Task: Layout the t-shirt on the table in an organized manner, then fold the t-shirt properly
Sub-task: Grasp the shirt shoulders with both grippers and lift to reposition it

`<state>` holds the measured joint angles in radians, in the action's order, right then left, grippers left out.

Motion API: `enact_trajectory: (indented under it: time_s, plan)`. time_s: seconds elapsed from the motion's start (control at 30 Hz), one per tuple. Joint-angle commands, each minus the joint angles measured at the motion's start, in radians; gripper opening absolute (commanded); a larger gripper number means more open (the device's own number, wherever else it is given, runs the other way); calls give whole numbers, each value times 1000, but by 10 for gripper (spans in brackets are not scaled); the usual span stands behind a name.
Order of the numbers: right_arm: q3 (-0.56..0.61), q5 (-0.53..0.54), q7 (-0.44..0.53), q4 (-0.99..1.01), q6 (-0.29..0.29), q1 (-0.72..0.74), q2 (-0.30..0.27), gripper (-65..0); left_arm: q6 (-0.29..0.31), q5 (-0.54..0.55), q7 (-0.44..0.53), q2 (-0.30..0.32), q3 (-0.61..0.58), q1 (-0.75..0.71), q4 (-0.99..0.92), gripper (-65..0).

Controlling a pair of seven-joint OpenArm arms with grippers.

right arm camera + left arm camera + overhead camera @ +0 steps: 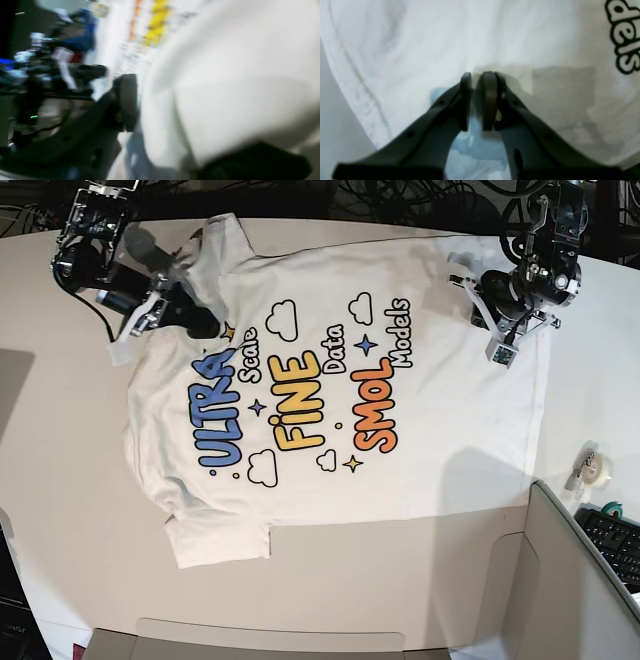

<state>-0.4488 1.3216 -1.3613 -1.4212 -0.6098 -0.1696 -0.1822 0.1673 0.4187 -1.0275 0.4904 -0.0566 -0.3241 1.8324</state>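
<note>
The white t-shirt (440, 440) lies print-up and spread on the off-white table (60, 480), collar toward the left and hem toward the right. My left gripper (478, 298) is at the shirt's far right corner. In the left wrist view the left gripper (477, 75) has its pads almost together, pinching the white fabric (495, 37) beside black-outlined lettering. My right gripper (208, 328) is at the far left shoulder, by the sleeve. The right wrist view is blurred: one finger (126, 100) stands left of a bulge of shirt fabric (225, 87), and the other finger is mostly hidden behind that bulge.
A tape roll (597, 468) sits at the table's right edge, with a keyboard (615, 542) below it. A grey-beige partition panel (560, 590) rises at the near right. Dark cables (400, 195) run behind the table's far edge.
</note>
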Motion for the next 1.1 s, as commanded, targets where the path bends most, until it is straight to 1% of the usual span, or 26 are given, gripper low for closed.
enact_trajectory:
  time_s: [0.0,0.07,0.13,0.3,0.47,0.73,0.8,0.9,0.97,1.07]
  plan:
    - [-26,-43,-31,-13,41,-21,-20,-532,-1,1,5,12,5,4,13,-581]
    - [-71,-21,-33,-42,41,-38,-43,-598,-1,1,3,12,5,4,11,-581]
    - [-112,-3,-33,-71,41,-52,-61,-648,-1,1,3,12,5,4,-1,-581]
    - [-196,57,-33,-109,41,-66,-109,-650,-1,1,8,12,2,4,-24,-581]
    - [-276,108,-34,-109,41,-66,-152,-650,-1,1,8,15,-30,4,-30,-581]
    - [-354,112,-34,-109,43,-103,-218,-650,-1,1,19,17,-32,9,-130,-581]
    - [-377,103,-34,-108,43,-124,-234,-650,-1,1,20,18,-32,10,-150,-581]
    - [-423,57,-34,-106,43,-137,-250,-650,-1,-1,57,20,-32,10,-168,-581]
    - [-456,3,-34,-106,43,-150,-261,-650,-1,-1,62,37,-35,10,-175,-581]
    - [-503,-104,-34,-105,43,-155,-265,-650,-1,-1,66,40,-53,10,-178,-581]
